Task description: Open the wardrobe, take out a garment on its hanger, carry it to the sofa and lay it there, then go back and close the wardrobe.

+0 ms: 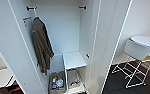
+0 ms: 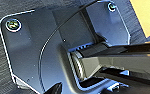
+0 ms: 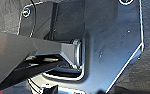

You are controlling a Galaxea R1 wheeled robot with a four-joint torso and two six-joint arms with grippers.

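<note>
Wardrobe (image 1: 73,32) stands open straight ahead of you, holding the olive jacket (image 1: 42,45) on its rail at upper left, no black garment visible inside, and both grippers are open, but you cannot tell which arm is nearer.

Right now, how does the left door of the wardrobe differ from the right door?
The left door swings out toward the camera and covers much of the picture's left side; the right door stands further right, beside the white chair. The olive-brown jacket hangs close to the left door, away from the right door. Both doors are open, tall, plain and white.
</note>
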